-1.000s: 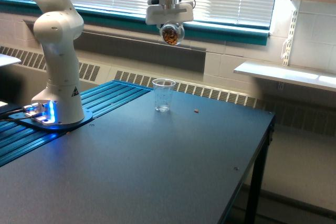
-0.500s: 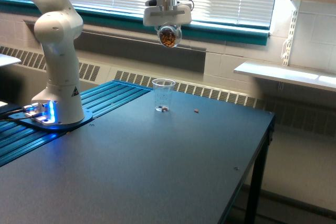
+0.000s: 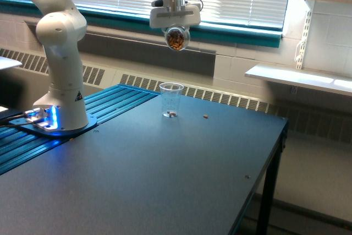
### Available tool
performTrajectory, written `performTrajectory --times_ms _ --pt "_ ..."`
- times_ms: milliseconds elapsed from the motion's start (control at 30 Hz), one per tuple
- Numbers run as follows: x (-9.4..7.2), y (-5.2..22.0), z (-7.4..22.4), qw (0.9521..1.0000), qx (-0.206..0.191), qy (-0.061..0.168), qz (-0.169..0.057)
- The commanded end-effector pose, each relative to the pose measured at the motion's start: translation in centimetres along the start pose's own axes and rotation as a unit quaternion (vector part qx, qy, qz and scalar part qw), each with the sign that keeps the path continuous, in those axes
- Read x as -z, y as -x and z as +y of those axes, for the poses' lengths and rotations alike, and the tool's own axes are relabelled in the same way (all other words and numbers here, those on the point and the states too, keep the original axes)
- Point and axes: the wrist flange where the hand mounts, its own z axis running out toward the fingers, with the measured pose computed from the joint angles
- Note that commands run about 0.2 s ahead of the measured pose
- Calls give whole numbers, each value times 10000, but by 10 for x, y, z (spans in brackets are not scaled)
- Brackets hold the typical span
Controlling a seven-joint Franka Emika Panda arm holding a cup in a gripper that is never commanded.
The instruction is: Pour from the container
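My gripper (image 3: 176, 30) was clamped on the container (image 3: 176, 38), tipped high above the plastic cup (image 3: 171, 100). A few nut pieces lay in the cup, one stray nut (image 3: 205, 116) on the table (image 3: 165, 174); most remained unpoured, I judged.

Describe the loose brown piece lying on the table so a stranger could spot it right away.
Start at the dark table and find the clear plastic cup standing near its far edge. Toward the exterior view's right of that cup lies the small brown piece, alone on the bare tabletop, unlike the pieces inside the cup.
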Motion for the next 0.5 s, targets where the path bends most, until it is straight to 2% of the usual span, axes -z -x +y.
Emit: performTrajectory --times_ms 33,500 --pt "4 -3 -1 9999 57 -23 -161" --pt "11 -2 -4 9992 3 -97 -393"
